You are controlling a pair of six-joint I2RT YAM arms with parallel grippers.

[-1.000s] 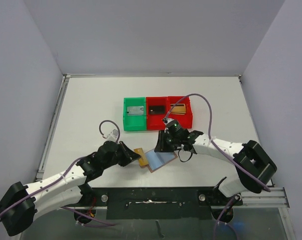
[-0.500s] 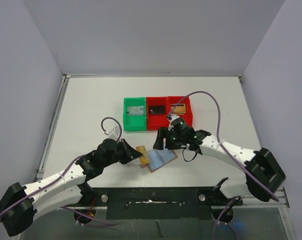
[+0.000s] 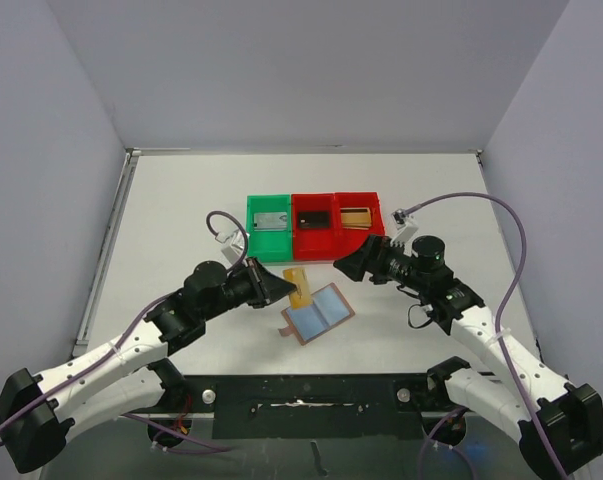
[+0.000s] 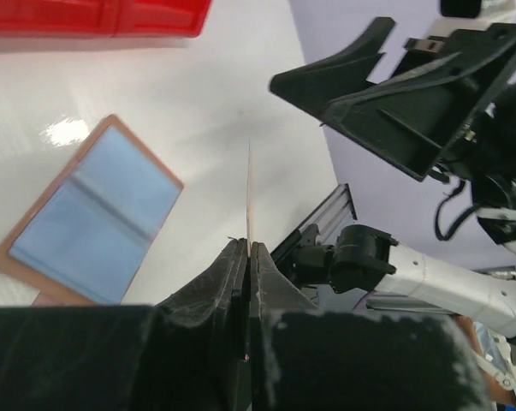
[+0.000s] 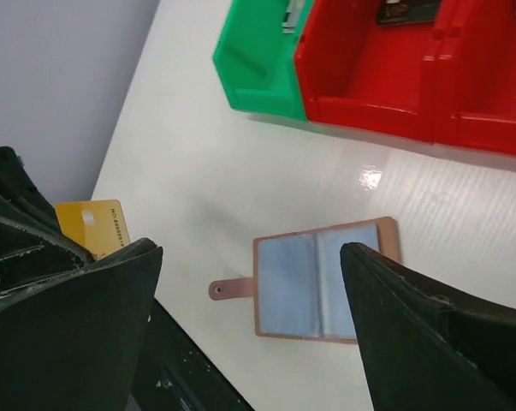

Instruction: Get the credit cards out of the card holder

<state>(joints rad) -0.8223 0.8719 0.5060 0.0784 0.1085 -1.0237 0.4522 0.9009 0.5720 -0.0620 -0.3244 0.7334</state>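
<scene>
The brown card holder (image 3: 318,315) lies open on the table, light-blue lining up, tab toward the near left; the right wrist view shows the card holder (image 5: 322,281) flat below my right gripper. A gold credit card (image 3: 301,286) is pinched in my left gripper (image 3: 279,288), lifted just left of the holder's far corner. In the left wrist view the card (image 4: 248,193) stands edge-on between the shut left gripper (image 4: 247,250), with the holder (image 4: 91,223) to its left. My right gripper (image 3: 351,264) hangs open and empty, right of the holder; the right gripper (image 5: 251,257) frames it.
A green bin (image 3: 268,242) and two red bins (image 3: 336,238) stand in a row behind the holder, with cards inside. The gold card (image 5: 93,224) and left gripper show at the left of the right wrist view. The table's near edge is close.
My right gripper opened, let go of the holder and pulled back to the right. The left gripper drew the gold card up and away toward the bins; the holder lies open.
</scene>
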